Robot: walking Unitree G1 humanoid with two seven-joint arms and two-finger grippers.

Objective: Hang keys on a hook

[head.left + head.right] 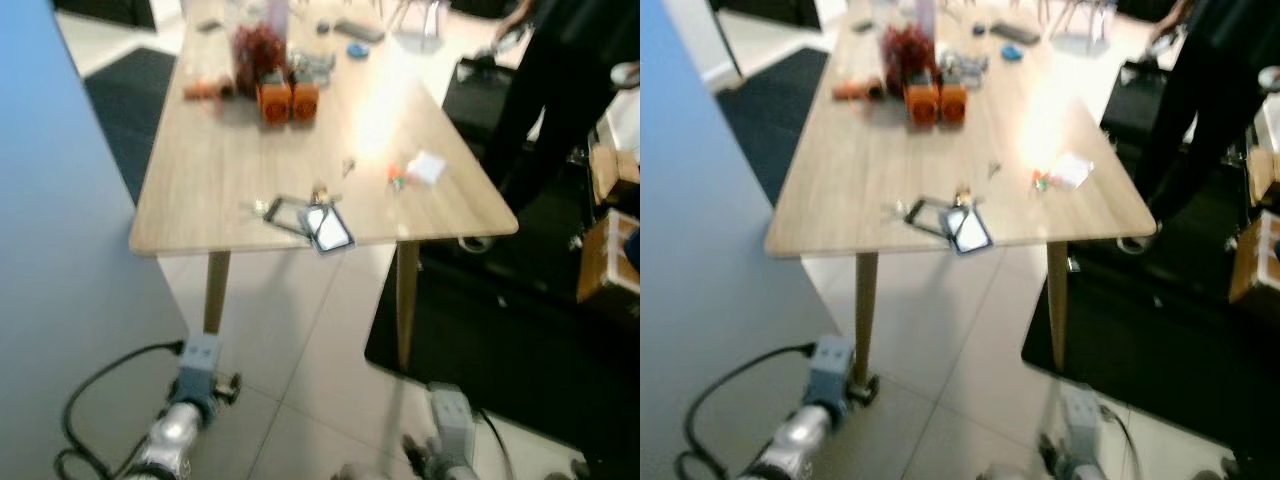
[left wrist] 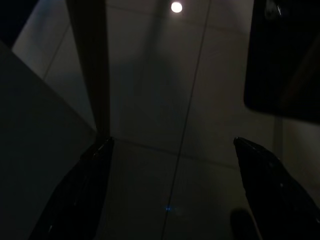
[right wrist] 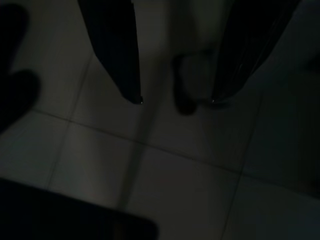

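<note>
A small bunch of keys [image 1: 322,193] lies near the front edge of the long wooden table [image 1: 200,215], beside a black rectangular frame and a white card with a dark border [image 1: 329,229]. Both arms hang low over the tiled floor in front of the table, the left arm [image 1: 190,400] near the table's left leg and the right arm [image 1: 450,425] further right. In the dark left wrist view the left gripper [image 2: 172,142] is open, fingers wide apart over floor tiles. The right gripper [image 3: 176,100] is open too, with bare tile between its fingers.
A blue-grey wall panel [image 1: 60,250] stands close on the left. A person in black [image 1: 560,90] stands at the table's right side on a black mat [image 1: 500,320]. Orange boxes [image 1: 288,100], a red bunch [image 1: 260,45] and a white scrap [image 1: 425,167] lie on the table. Cardboard boxes [image 1: 610,250] sit far right.
</note>
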